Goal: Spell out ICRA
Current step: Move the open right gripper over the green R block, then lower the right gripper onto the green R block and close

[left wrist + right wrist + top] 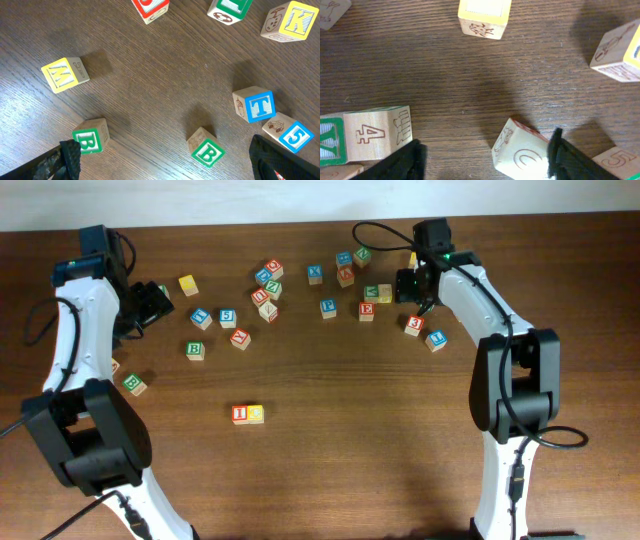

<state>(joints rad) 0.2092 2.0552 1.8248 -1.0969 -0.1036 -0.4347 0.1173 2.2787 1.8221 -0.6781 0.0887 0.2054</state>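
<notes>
- Wooden letter cubes lie scattered over the far half of the brown table [330,480], with an arm on each side.
- The "I" cube [239,415], printed red, and the yellow cube [256,413] sit touching side by side. They are left of the middle, nearer the arms' edge, and well apart from the rest.
- The other two letters of the word cannot be picked out, because the print in the far scatter is too small to read from overhead.
- The right gripper [486,150] hangs over the cubes toward the far right corner, its fingers [402,162] apart and clamped on nothing.
- A tilted cube [520,152] lies between those fingers, one edge hidden behind one finger and clear of the other.
- A "4" cube [375,132] sits just beside the opposite finger, and a yellow-topped cube [484,15] lies further out.
- The left gripper [164,147] hovers near the left edge, spread wide and holding nothing.
- A green "B" cube [206,151] rests on the table between its fingers, and a second "B" cube [89,139] sits just beside one finger.
- A blue "T" cube [255,105] and a blue "5" cube [292,134] lie close together by the other finger. A yellow "W" cube [62,74] stands apart.
</notes>
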